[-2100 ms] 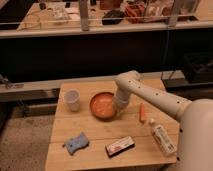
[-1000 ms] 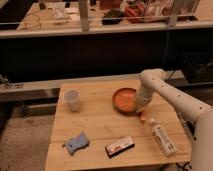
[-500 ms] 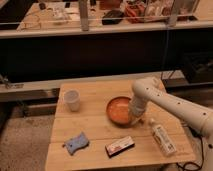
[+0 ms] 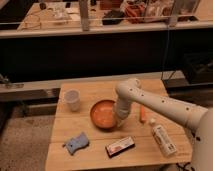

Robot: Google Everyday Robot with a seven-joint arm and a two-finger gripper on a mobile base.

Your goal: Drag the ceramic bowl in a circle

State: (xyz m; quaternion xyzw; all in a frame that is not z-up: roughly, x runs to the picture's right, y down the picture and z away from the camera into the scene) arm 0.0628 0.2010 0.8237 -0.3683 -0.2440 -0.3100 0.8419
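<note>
The ceramic bowl [image 4: 104,114], round, shallow and orange-terracotta, sits near the middle of the wooden table [image 4: 90,155]. My white arm comes in from the right and bends down to the bowl's right rim. The gripper [image 4: 120,118] is at that rim, pressed against or into the bowl's right edge. Its fingers are hidden behind the wrist and the rim.
A small white cup [image 4: 73,99] stands left of the bowl. A blue sponge [image 4: 76,144] lies front left, a flat snack packet [image 4: 120,146] front centre, a white bottle [image 4: 162,139] lies at the right, an orange carrot-like item [image 4: 142,114] right of the gripper. A counter runs behind.
The bowl and the gripper have moved from just right of the table's centre a little toward the front and then leftward, back near the centre. The other items stayed put.
</note>
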